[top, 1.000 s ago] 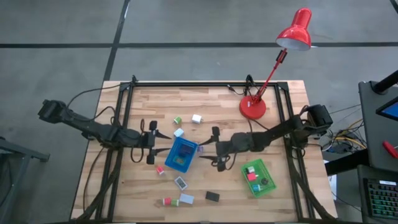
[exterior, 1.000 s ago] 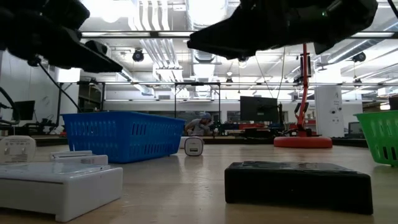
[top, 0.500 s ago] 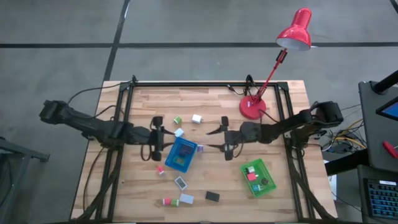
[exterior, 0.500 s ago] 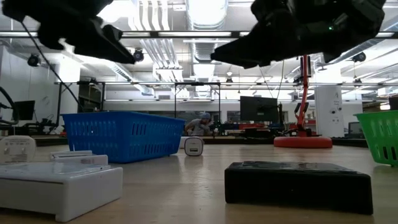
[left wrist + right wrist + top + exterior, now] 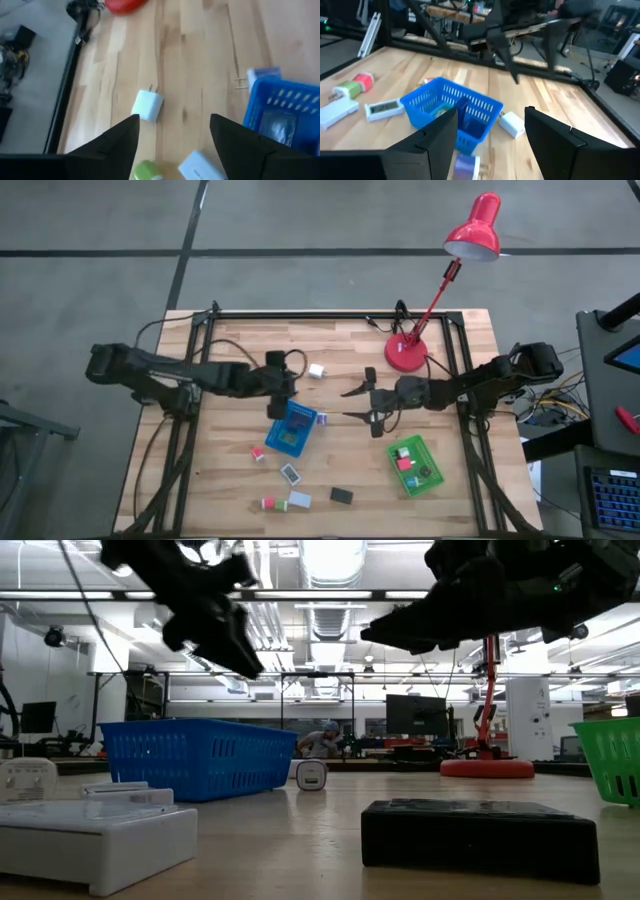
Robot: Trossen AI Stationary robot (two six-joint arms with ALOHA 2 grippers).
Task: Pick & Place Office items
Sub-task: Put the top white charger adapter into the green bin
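Note:
The office items lie scattered on the wooden table: a white cube [image 5: 317, 370], a black box [image 5: 341, 496], a white block [image 5: 299, 500] and small red and green pieces [image 5: 269, 503]. The blue tray [image 5: 292, 428] stands mid-table, the green tray [image 5: 415, 465] to its right. My left gripper [image 5: 282, 390] hangs open above the table by the blue tray's far left corner, over a white piece [image 5: 197, 166] and a green piece [image 5: 146, 171]; the white cube [image 5: 147, 105] lies ahead of it. My right gripper [image 5: 350, 404] is open, level, right of the blue tray, with nothing between its fingers.
A red desk lamp [image 5: 407, 352] stands at the far right. A purple piece [image 5: 321, 419] lies beside the blue tray's right side. The green tray holds red and dark pieces. A black frame [image 5: 330, 313] runs along the table's far edge.
My left gripper has swung toward the table's right and far side and tipped nose-down; it now hangs by the blue tray's far left corner. My right gripper has drawn back toward the table's right edge, away from the blue tray.

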